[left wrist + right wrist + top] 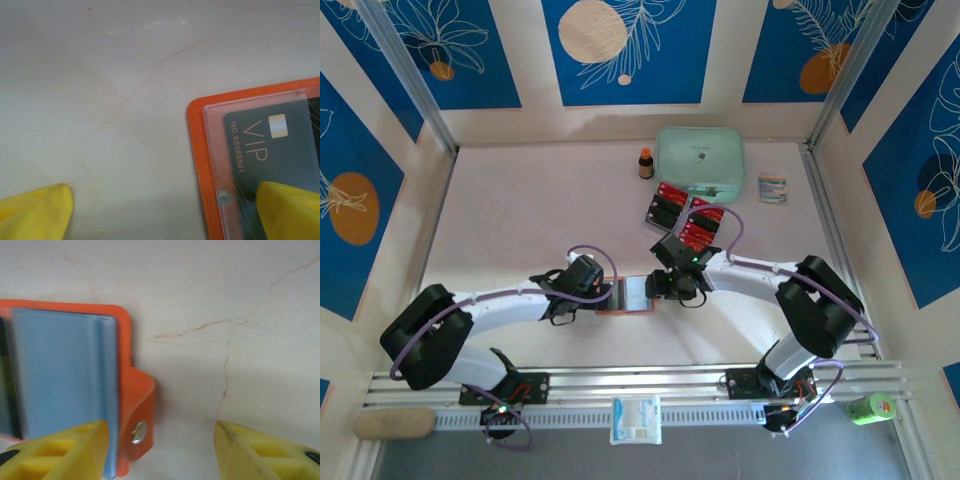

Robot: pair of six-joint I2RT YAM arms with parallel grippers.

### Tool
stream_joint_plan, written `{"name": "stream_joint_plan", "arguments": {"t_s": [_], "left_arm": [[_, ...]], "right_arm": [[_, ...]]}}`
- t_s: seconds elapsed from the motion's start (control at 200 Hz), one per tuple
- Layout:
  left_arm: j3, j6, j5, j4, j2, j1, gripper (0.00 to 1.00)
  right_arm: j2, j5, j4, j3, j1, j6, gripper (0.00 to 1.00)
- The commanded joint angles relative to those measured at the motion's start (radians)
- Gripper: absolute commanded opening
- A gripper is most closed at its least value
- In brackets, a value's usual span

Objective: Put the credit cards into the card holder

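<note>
The orange card holder (628,297) lies open on the table between my two grippers. In the left wrist view its corner (197,165) shows a clear sleeve with a black VIP card (280,145) inside. My left gripper (165,215) is open, one yellow finger (290,210) over that sleeve, the other over bare table. In the right wrist view the pale blue inside (65,375) and the orange snap tab (137,425) appear. My right gripper (160,447) is closing astride the tab. More red and black credit cards (682,212) lie in a clear tray further back.
A mint-green zip pouch (700,160) sits at the back, with a small brown bottle (646,163) to its left and a small packet (772,188) to its right. Near the front rail are a white packet (636,420), a green bottle (870,408) and a beige sponge (395,423).
</note>
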Motion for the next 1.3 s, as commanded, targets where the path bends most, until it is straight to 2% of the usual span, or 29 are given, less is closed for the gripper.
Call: {"name": "stream_joint_plan", "arguments": {"t_s": [0.0,0.12,0.255,0.325,0.95,1.11,1.295], "left_arm": [[0.019,0.019,0.023,-0.023,-0.003,-0.001,0.94],[0.029,0.023,0.031,-0.03,0.001,-0.001,0.94],[0.039,0.03,0.04,-0.029,-0.001,-0.002,0.94],[0.045,0.033,0.043,-0.031,-0.002,-0.002,0.94],[0.053,0.036,0.045,-0.007,0.052,-0.002,0.94],[0.047,0.033,0.05,0.003,0.061,-0.002,0.94],[0.038,0.033,0.051,0.012,0.06,-0.002,0.94]], "right_arm": [[0.025,0.035,-0.009,0.04,-0.002,-0.014,0.55],[0.024,0.04,-0.002,0.037,-0.017,-0.015,0.4],[-0.006,0.037,0.003,0.011,-0.036,-0.024,0.1],[-0.029,0.033,0.003,-0.009,-0.046,-0.028,0.0],[-0.138,0.017,0.001,-0.1,-0.089,-0.025,0.0],[-0.191,-0.014,-0.016,-0.071,-0.09,-0.043,0.24],[-0.235,-0.045,-0.022,-0.024,-0.063,-0.035,0.24]]}}
